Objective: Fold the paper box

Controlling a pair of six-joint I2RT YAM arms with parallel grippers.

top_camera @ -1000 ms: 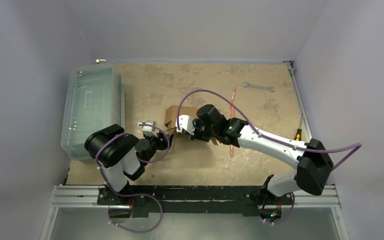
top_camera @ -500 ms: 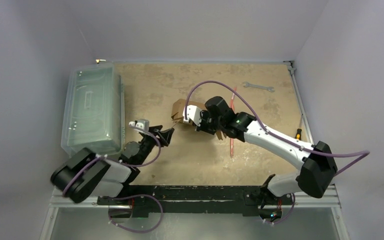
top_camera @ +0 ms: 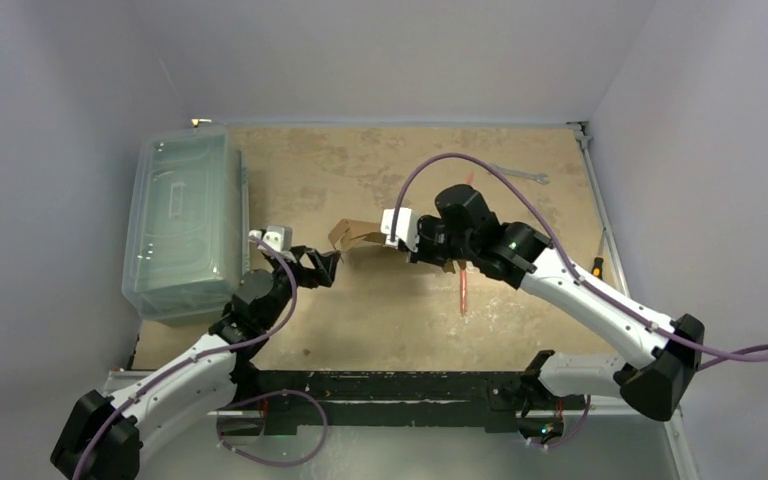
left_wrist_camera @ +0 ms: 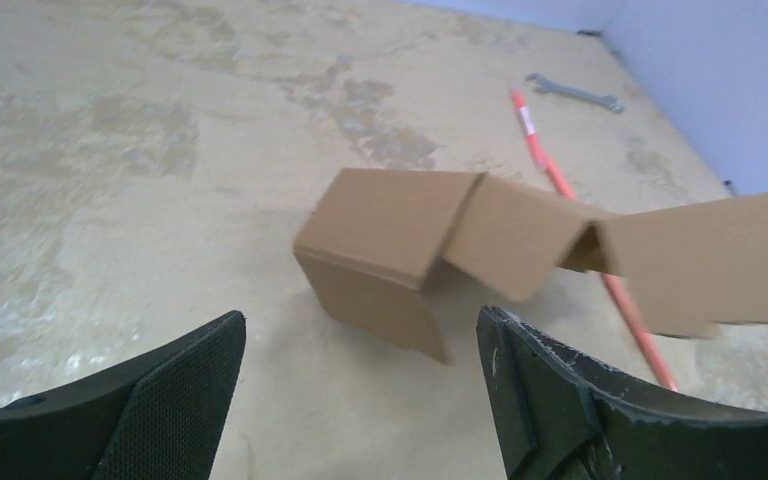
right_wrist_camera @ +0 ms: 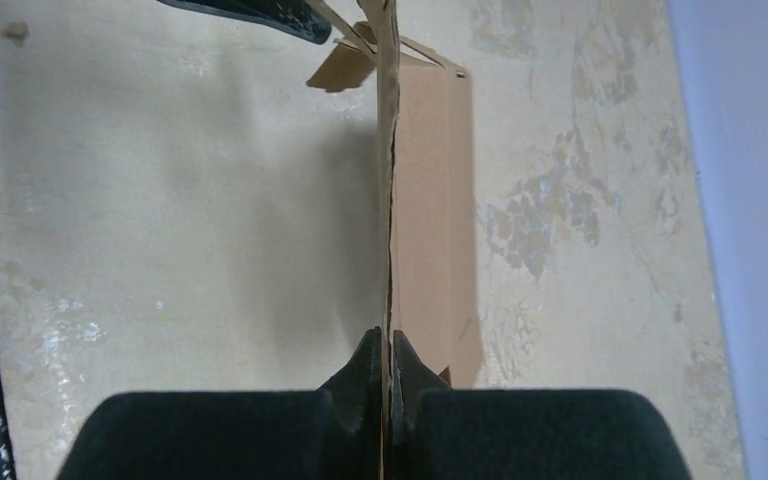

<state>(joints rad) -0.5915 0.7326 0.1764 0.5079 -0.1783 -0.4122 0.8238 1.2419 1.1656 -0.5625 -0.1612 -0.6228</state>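
Two arms reach in over a mottled tan table.

Clear plastic bin: lid on, lying on the outer side of the left gripper, near it but apart.

Paper box: brown corrugated card, partly formed. One squared-up end points toward the left gripper, and loose flaps trail back toward the right gripper. It sits between the two grippers. There is a shadow on the table under it, so it looks lifted, though I cannot tell this for sure.

Right gripper: clenched on a thin cardboard panel of the box. The panel shows edge-on in the wrist view, running straight out from the fingertips. The rest of the box hangs ahead of the fingers.

Left gripper: released, jaws wide apart, nothing between them. The squared end of the box is just ahead of the fingertips, not touching.

Red rod: flat on the table, beyond the box as seen from the left gripper, and it passes behind the flaps.

Wrench: small, silver, well beyond both grippers, near the rod's far end.
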